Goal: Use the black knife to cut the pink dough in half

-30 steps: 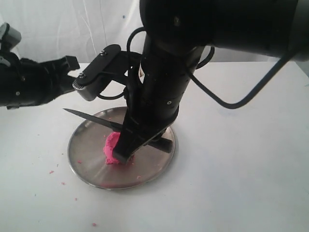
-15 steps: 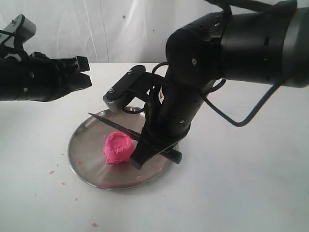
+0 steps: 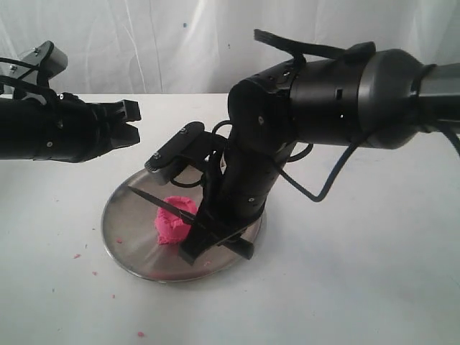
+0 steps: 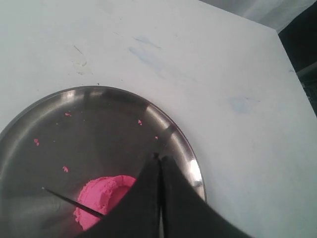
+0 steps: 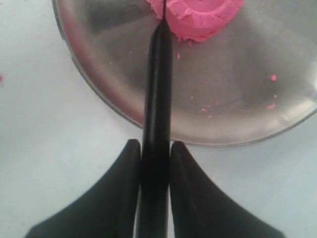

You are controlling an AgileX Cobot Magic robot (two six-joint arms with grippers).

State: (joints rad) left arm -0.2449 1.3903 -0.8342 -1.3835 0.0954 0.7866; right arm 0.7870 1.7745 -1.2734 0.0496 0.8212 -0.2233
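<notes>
The pink dough (image 3: 171, 221) is one stubby lump with a dented top, sitting on the steel plate (image 3: 129, 226). My right gripper (image 3: 215, 238) is shut on the handle of the black knife (image 3: 162, 203). The blade slants across the dough's top, its tip out past the lump. In the right wrist view the knife (image 5: 157, 94) runs from between the right gripper's (image 5: 152, 145) fingers to the dough (image 5: 200, 15). My left gripper (image 3: 135, 123) hovers shut above the plate's far left rim and holds nothing. The left wrist view shows the left gripper (image 4: 159, 161) over the plate, with the dough (image 4: 101, 198) and the thin blade (image 4: 72, 201).
Tiny pink crumbs (image 3: 75, 256) lie scattered on the white table (image 3: 359, 287) in front of and left of the plate, and more crumbs (image 5: 271, 78) lie on the plate (image 5: 247, 104). A white backdrop (image 3: 180, 43) rises behind the table.
The right arm has lowered, bringing the blade down across the dough's top. The left gripper has moved right, closer to the plate.
</notes>
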